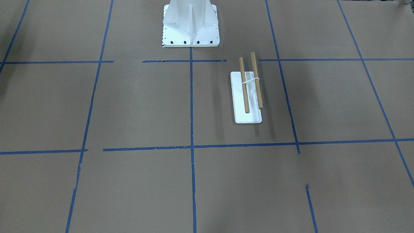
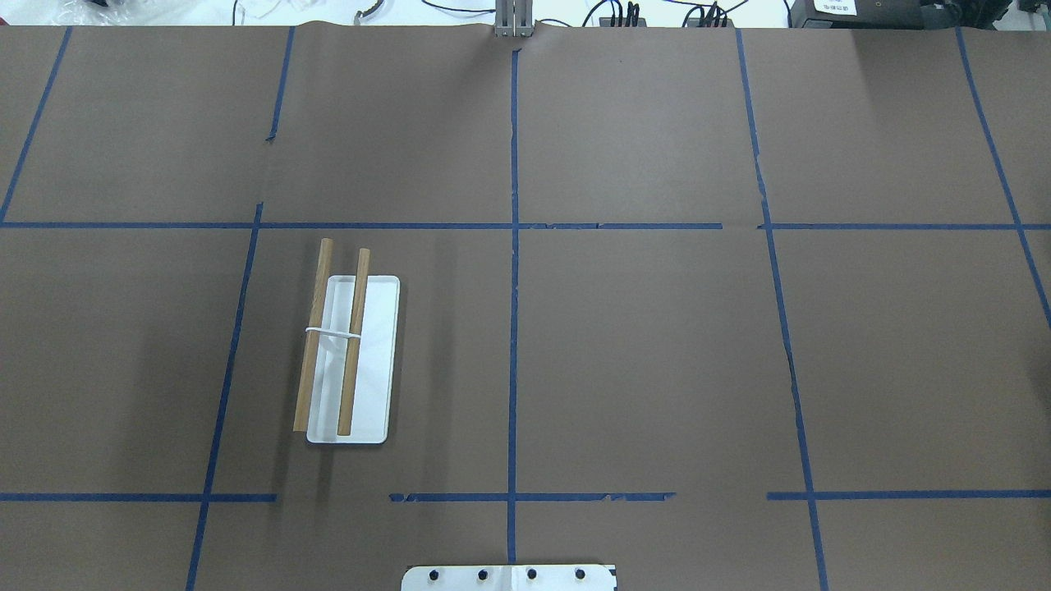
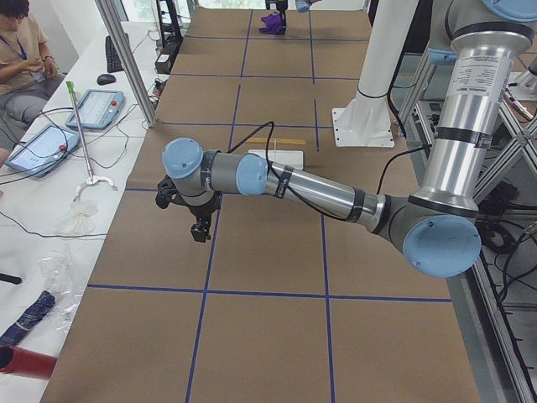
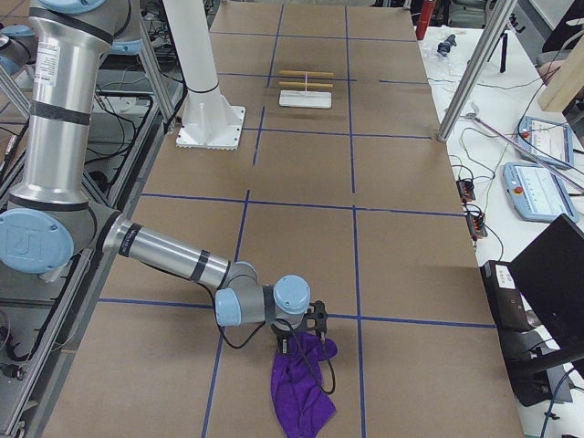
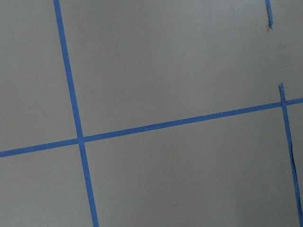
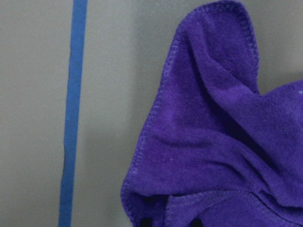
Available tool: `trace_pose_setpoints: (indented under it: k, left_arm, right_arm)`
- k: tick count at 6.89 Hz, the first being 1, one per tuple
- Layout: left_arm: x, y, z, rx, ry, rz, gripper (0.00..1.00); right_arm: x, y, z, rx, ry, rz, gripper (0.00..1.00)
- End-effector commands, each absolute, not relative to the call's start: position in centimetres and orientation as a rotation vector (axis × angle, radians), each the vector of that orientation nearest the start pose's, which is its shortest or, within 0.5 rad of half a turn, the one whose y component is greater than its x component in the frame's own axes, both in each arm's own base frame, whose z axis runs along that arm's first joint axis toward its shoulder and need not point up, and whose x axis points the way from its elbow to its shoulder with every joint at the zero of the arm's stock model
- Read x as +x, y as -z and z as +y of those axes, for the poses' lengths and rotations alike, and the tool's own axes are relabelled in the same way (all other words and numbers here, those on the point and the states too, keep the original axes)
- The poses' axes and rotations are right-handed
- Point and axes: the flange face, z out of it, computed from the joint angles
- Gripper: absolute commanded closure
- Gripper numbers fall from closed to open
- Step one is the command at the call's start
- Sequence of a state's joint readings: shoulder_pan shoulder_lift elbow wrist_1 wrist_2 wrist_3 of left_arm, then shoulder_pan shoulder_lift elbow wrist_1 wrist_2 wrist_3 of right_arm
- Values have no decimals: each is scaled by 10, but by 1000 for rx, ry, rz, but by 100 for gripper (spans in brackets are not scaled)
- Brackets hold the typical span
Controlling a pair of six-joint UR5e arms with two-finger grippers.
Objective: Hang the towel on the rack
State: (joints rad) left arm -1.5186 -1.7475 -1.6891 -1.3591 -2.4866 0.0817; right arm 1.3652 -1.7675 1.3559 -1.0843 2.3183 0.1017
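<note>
**Operator:** Where is the towel, and does the claw have it?

**Guide:** You'll find the towel (image 4: 301,388) at the table's end on the robot's right, a purple heap directly under the right gripper (image 4: 315,333). Its top bunches up toward the fingers. In the right wrist view the cloth (image 6: 213,142) fills much of the frame, folded and peaked. That suggests a pinch at one corner, but the claw is still closing, a little under half open, and I can't tell you whether it really holds the cloth. The fingers are buried in fabric.

**Operator:** And the rack?

**Guide:** The rack (image 2: 374,361) is well apart from the towel, on the robot's left of the centre tape line. Its two wooden dowels (image 2: 310,336) lie side by side, lifted off the white base. A white band (image 2: 332,332) crosses their middles. Their ends stand free, which I think is what lets you drape a limp strip over them.

**Operator:** Why is the left arm out there?

**Guide:** The left gripper (image 3: 200,231) hovers over bare paper and blue tape (image 5: 78,139), nearer the table's left end than the rack. My guess is that it's parked to keep the rack clear. I can't tell you whether it's open or closed, and nothing shows in it. The carry across the table is yet to be made.
</note>
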Motion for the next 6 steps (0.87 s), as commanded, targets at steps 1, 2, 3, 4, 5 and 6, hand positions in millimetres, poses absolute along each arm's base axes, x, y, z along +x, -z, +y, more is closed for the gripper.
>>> trace_pose_setpoints:
  k: [1, 2, 3, 4, 5, 6]
  left_arm:
    - [-25, -515, -556, 99, -166, 915, 0]
    - [-25, -513, -556, 102, -167, 915, 0]
    - [-25, -512, -556, 105, -169, 916, 0]
    - [-26, -499, -553, 129, -178, 914, 0]
    - [-26, -498, -553, 133, -185, 912, 0]
    - [-27, -496, -553, 140, -188, 910, 0]
  right_arm:
    - [-13, -801, -385, -27, 141, -754, 100]
    - [-13, -799, -385, -24, 140, -758, 100]
    - [-13, -788, -385, -8, 145, -786, 100]
    - [9, -766, -387, 45, 99, -834, 100]
    - [37, -730, -368, 112, 46, -889, 100]
    - [44, -672, -363, 157, 33, -938, 100]
